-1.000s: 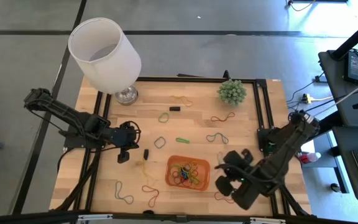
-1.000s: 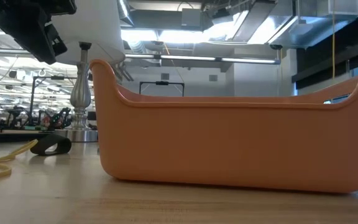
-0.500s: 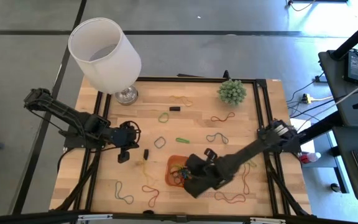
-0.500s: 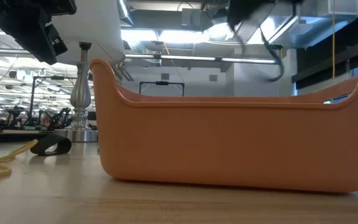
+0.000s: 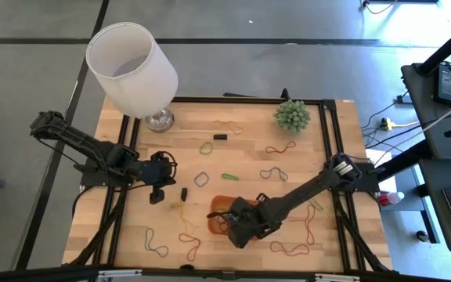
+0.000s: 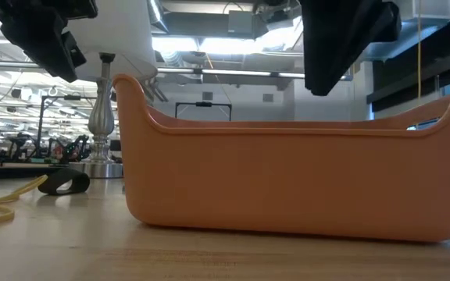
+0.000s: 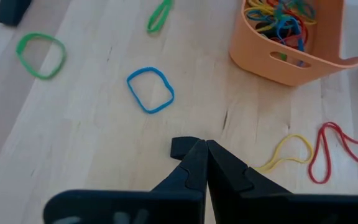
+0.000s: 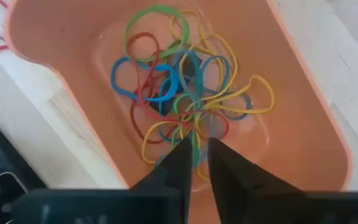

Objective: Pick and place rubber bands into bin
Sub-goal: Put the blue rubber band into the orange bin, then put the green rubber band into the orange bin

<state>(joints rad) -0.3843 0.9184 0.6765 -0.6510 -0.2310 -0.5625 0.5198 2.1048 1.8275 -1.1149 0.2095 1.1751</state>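
Observation:
The orange bin [image 5: 218, 203] sits near the table's near edge and holds a tangle of coloured rubber bands [image 8: 185, 93]. My right gripper [image 8: 201, 149] hangs just above that heap, inside the bin's outline [image 5: 230, 222], nearly shut. In the low view it shows as a dark block [image 6: 342, 43] above the bin's rim [image 6: 287, 129]. More rubber bands lie loose on the wood, such as a blue one [image 7: 150, 90] and a red one [image 5: 288, 249]. My left gripper [image 7: 202, 148] is shut, raised over the table left of the bin [image 5: 156, 193], touching nothing. My right gripper comes from above and points down into the bin. A thin green-yellow rubber band strand shows between its fingertips; which band it belongs to cannot be told.
A white lampshade on a metal foot [image 5: 134, 66] stands at the far left corner and a small green plant [image 5: 292, 115] at the far right. Small solid black pieces lie on the wood [image 5: 184, 193] [image 5: 220, 136]. Black rails border the table's sides.
My right arm has swung from the table's near right corner toward the left and now reaches over the bin, its gripper above the heap of bands. My left arm has kept still.

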